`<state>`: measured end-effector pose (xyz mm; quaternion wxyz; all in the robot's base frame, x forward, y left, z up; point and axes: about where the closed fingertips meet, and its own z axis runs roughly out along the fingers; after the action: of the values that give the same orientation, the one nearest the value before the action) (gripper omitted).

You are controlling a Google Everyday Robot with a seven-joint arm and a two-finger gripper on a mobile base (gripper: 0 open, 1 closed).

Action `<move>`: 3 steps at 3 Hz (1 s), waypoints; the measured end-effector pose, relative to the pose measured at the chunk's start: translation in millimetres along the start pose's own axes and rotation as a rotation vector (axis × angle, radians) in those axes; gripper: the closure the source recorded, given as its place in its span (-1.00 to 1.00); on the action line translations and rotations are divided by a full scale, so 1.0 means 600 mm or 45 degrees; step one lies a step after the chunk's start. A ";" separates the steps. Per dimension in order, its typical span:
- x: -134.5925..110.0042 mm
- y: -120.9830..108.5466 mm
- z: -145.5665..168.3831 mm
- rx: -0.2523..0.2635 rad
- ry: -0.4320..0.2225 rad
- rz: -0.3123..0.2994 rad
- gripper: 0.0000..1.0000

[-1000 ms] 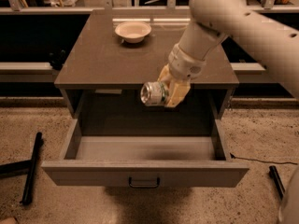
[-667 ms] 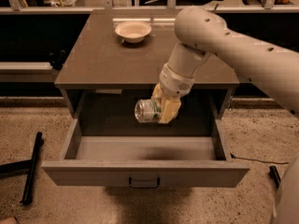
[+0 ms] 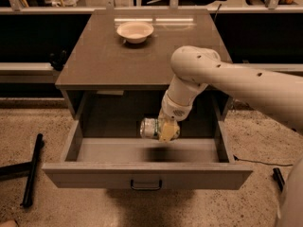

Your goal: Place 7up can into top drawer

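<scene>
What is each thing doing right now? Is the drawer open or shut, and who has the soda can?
top drawer: pulled open, floor bare.
7up can: on its side, held just above the drawer floor.
gripper: shut on the can, down inside the open drawer.
bowl: upright on the cabinet top, looks empty.

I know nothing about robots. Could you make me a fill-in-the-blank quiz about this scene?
1. The top drawer is pulled ____.
2. The gripper hangs over the drawer's floor, jaws shut on the 7up can, which is turned onto its ____.
3. The bowl stands on the tabletop, not in the ____.
Missing words: open; side; drawer.
</scene>
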<state>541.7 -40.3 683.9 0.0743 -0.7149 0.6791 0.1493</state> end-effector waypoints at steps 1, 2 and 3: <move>-0.004 -0.044 0.054 0.097 -0.005 0.125 1.00; -0.021 -0.074 0.088 0.119 -0.022 0.141 1.00; -0.046 -0.097 0.123 0.118 -0.038 0.125 0.64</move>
<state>590.4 12.5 617.0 0.1100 -0.6742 0.7183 0.1317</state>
